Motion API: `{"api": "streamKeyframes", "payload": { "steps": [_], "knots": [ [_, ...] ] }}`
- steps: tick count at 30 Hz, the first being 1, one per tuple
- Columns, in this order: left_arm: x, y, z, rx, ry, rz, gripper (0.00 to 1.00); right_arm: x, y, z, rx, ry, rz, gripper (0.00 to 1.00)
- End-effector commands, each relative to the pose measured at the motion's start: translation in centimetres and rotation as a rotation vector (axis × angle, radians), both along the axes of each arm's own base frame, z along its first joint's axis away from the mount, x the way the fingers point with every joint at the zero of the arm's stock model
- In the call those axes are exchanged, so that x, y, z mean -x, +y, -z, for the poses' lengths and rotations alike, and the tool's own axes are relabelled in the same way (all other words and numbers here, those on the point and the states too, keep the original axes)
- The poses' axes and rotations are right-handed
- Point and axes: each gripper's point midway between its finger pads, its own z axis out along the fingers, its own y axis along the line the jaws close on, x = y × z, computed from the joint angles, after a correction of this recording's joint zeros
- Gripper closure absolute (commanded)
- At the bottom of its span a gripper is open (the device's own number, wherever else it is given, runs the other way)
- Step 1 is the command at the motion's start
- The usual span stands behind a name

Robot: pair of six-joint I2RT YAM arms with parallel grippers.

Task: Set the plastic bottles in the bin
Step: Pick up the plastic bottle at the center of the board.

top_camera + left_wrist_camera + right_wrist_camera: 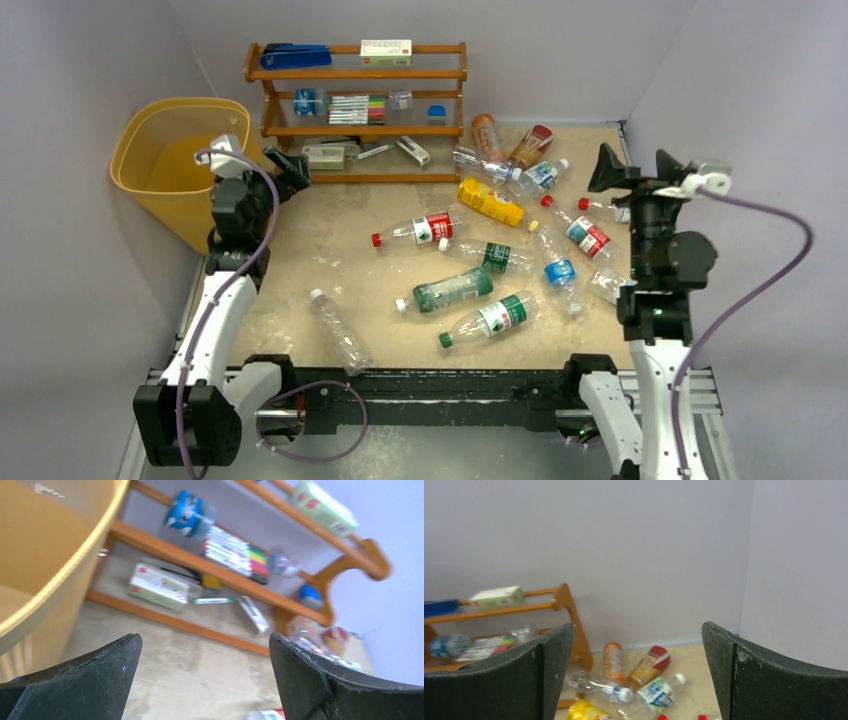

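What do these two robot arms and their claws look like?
The left arm and right arm have white shells with black joints; a purple cable loops along each. The left gripper and right gripper each end in two broad, black, wedge-shaped fingers, slightly scuffed.

Setting: robotics lab test cell. Evidence: beige tabletop (320,230) boxed in left, far and right by plain pale partition walls (560,50). Black mounting rail (440,385) along near edge, carrying left arm (215,310) and right arm (655,320) with looped purple cable (770,208). Staged props: wooden shelf rack (355,75) of stationery at far side, yellow plastic bin (185,215) far left, plastic bottles (450,290) strewn right of centre.
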Motion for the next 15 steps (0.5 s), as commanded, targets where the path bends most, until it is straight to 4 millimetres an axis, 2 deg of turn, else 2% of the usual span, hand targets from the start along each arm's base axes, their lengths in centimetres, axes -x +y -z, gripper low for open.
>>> {"api": "streamKeyframes", "payload": {
  "steps": [1,2,4,6,8,9,11,13,15],
  "knots": [
    [1.6,-3.4,-6.5,0.128,-0.024,0.174,0.01,0.7,2.9,-2.6,-0.057,0.155,-0.162,0.0],
    [2.1,-4.1,-8.2,0.135,-0.037,0.213,0.01,1.0,3.4,-3.5,-0.07,0.174,-0.187,0.0],
    [3.1,-5.0,-10.5,0.138,-0.045,0.268,0.01,1.2,4.5,-5.0,-0.084,0.217,-0.249,0.0],
    [3.9,-5.1,-11.6,0.161,-0.025,0.265,0.01,1.7,6.9,-5.1,-0.064,0.277,-0.383,0.0],
    [4.6,-4.0,-11.2,0.21,0.043,0.177,0.01,2.5,9.9,-4.3,-0.035,0.327,-0.57,0.0],
    [5.1,-3.3,-10.5,0.23,0.095,0.127,0.01,2.6,10.3,-3.7,-0.07,0.359,-0.593,0.0],
    [6.2,-2.9,-9.2,0.221,0.158,0.101,0.01,2.1,9.7,-1.4,-0.217,0.448,-0.547,0.0],
    [6.9,-3.6,-7.9,0.224,0.176,0.142,0.01,2.4,10.8,0.3,-0.233,0.478,-0.615,0.0],
    [7.3,-5.7,-6.8,0.243,0.171,0.266,0.01,2.5,12.0,2.3,-0.256,0.514,-0.696,0.0]
  ]
}}
